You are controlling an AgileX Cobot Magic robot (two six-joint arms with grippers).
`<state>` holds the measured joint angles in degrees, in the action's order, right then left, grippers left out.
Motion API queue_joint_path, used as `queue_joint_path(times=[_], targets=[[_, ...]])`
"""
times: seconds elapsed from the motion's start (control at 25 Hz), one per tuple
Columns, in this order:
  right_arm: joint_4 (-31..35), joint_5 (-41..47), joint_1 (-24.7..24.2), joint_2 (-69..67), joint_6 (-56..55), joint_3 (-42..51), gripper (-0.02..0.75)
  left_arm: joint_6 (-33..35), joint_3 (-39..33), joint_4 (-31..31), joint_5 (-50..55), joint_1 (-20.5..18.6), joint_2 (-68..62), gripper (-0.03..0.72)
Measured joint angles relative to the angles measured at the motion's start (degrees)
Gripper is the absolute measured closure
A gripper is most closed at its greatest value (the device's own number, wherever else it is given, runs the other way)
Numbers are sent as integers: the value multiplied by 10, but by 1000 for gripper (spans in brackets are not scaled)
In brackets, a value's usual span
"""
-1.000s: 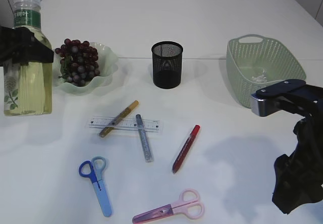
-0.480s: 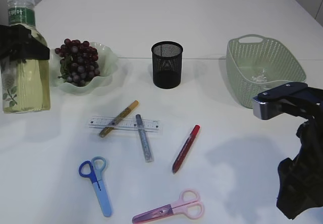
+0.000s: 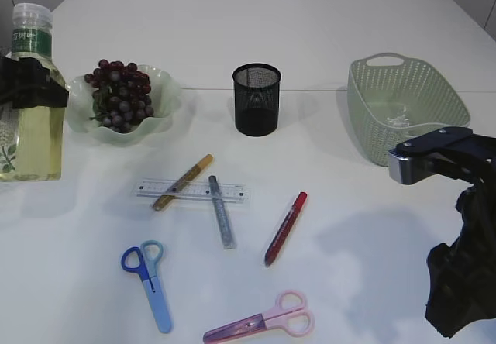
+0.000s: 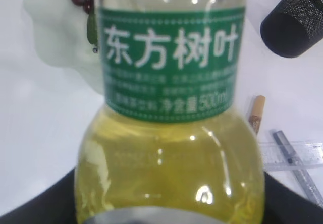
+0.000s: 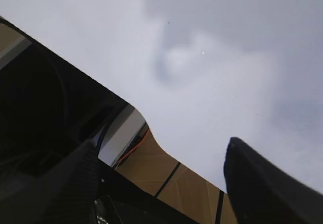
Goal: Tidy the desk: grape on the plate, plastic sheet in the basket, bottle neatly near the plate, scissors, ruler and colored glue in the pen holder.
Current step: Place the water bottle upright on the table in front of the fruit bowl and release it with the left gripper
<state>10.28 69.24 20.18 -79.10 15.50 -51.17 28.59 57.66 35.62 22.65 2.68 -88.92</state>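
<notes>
While the white table (image 3: 325,26) fills the whole exterior view, the biggest thing on it is the pale green basket (image 3: 434,88) at the right edge, with a crumpled clear plastic sheet (image 3: 397,116) lying inside. Below it, at lower right, the right gripper (image 3: 425,156) shows only as a dark arm and a grey-tipped finger; its wrist view shows two black fingers (image 5: 262,183) spread wide apart with nothing between them, only the table's edge and the brown floor beyond.

At the far left edge stands the tea bottle (image 3: 27,104), upright, filled with yellow liquid, with a green label and clear cap. The left gripper (image 3: 31,82) is clamped across its shoulder, black fingers on either side of the body; in the left wrist view the bottle fills the frame, with black gripper parts showing at both lower corners.

Just right of the bottle sits the green scalloped plate (image 3: 163,88) holding the bunch of dark grapes (image 3: 120,94). The black mesh pen holder (image 3: 256,100) stands at upper centre.

In the middle lies the clear ruler (image 3: 236,193), with a gold glitter glue pen (image 3: 183,181) and a silver one (image 3: 221,212) crossing it. A red glue pen (image 3: 286,228) lies to the right. Blue scissors (image 3: 149,280) lie at lower left, pink scissors (image 3: 263,321) at bottom centre.
</notes>
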Motion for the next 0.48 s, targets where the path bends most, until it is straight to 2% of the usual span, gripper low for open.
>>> queue_joint_path(times=[0.24, 0.48], targets=[[0, -4, 0, 0, 0, 0, 143, 0, -5, -37, -68, 0, 0, 241], [-3, -9, 0, 0, 0, 0, 143, 0, -49, -57, -196, 0, 0, 241]])
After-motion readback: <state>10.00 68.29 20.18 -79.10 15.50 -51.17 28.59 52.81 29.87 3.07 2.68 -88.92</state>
